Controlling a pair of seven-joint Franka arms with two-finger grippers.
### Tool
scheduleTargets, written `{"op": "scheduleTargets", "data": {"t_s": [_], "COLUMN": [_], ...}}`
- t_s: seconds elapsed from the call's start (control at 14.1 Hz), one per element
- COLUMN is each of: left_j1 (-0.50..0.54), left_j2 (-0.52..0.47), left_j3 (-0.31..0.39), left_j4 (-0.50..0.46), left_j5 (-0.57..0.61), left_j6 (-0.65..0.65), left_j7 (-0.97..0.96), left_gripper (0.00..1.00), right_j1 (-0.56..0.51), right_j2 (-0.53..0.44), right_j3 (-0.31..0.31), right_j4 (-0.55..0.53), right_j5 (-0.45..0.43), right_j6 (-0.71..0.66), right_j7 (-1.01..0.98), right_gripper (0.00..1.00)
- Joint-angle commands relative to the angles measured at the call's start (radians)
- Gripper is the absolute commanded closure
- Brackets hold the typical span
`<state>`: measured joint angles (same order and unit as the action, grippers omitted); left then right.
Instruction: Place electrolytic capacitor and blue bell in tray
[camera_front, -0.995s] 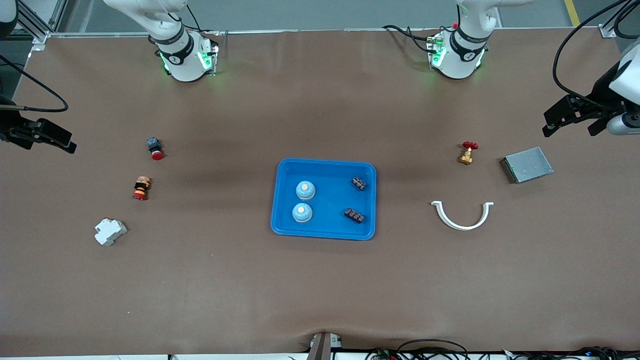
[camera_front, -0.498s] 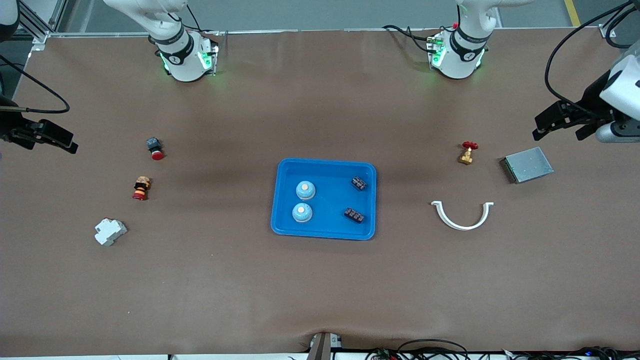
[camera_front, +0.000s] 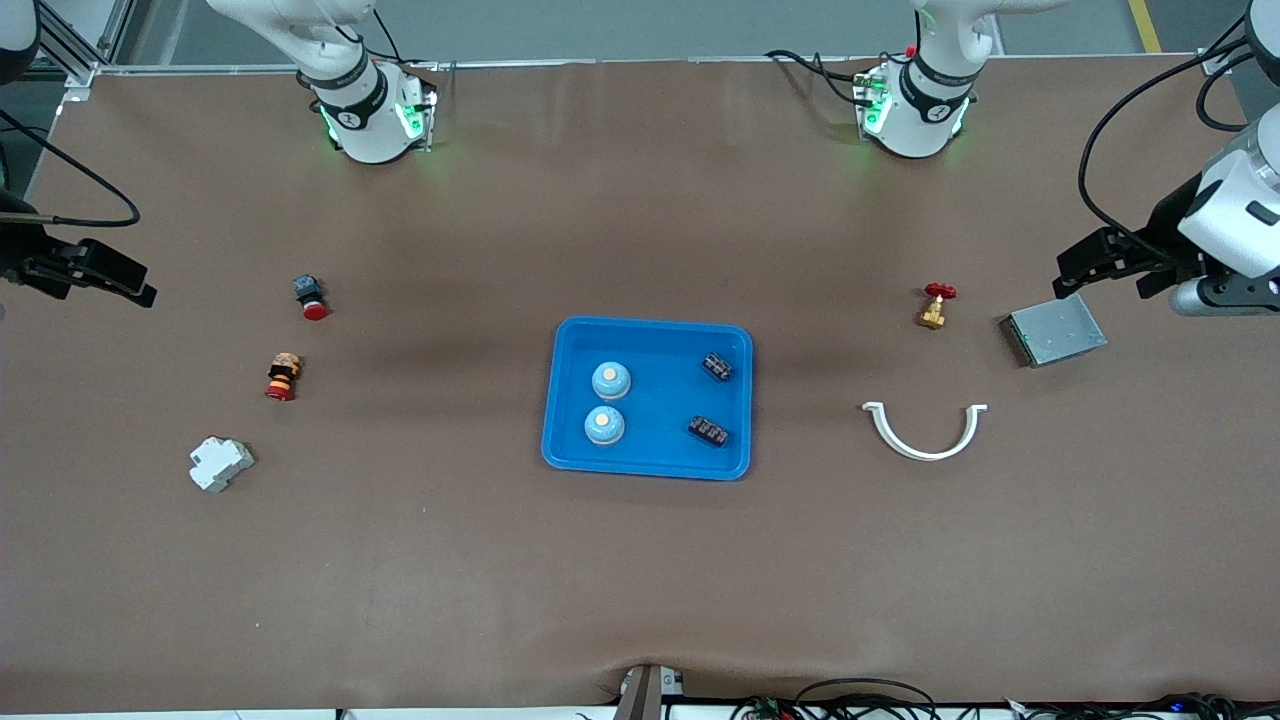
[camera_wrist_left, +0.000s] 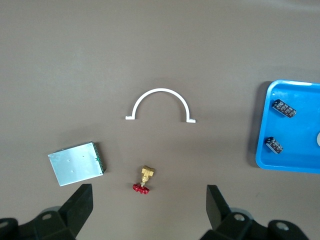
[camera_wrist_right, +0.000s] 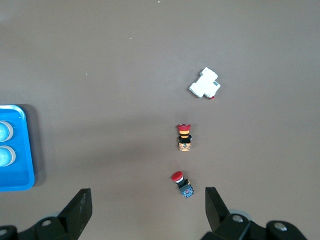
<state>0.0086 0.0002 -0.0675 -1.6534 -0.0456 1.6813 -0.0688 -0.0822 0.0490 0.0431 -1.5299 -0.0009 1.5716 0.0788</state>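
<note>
A bright blue tray sits at the middle of the brown worktop, holding two blue bells with pale orange buttons side by side at the end toward the right arm, one nearer the front camera than the other. Two dark electrolytic capacitors lie in the tray's other end, toward the left arm, apart from each other and from the bells.

The left gripper hangs empty, jaws spread wide, over the worktop at the left arm's end, high above and to one side of a grey metal box. Near the box stand a brass valve with a red handwheel and, nearer the front camera, a white half-ring clamp.

The right gripper waits at the right arm's end of the worktop, jaws likewise wide apart and holding nothing. On the worktop between it and the tray lie a red push button with a dark body, a red-capped switch with orange bands and, nearest the front camera, a white circuit breaker.
</note>
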Motion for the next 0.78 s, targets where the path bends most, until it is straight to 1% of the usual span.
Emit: {"op": "scheduleTargets", "data": {"t_s": [0.0,0.36,0.71], "left_j1": [-0.009,-0.004,-0.001], "left_j2": [0.014,0.015,0.017], "left_j3": [-0.008,-0.009,-0.009], "left_j4": [0.035,0.035,0.035], "left_j5": [0.044,0.044,0.043], "left_j6": [-0.015,-0.055,-0.061], "left_j7": [0.014,0.015,0.017], "left_gripper": [0.0,0.0,0.0], "right_j1": [-0.016,-0.014,-0.011], "right_j2": [-0.037,-0.035,-0.035], "right_j3": [0.009,0.009,0.011], "right_j4": [-0.041,-0.049,-0.049], "right_j5": [0.015,0.016,0.016], "right_j6": [0.015,0.03,0.039], "right_j7": [-0.002,-0.004,-0.004], "right_gripper": [0.0,0.0,0.0]}}
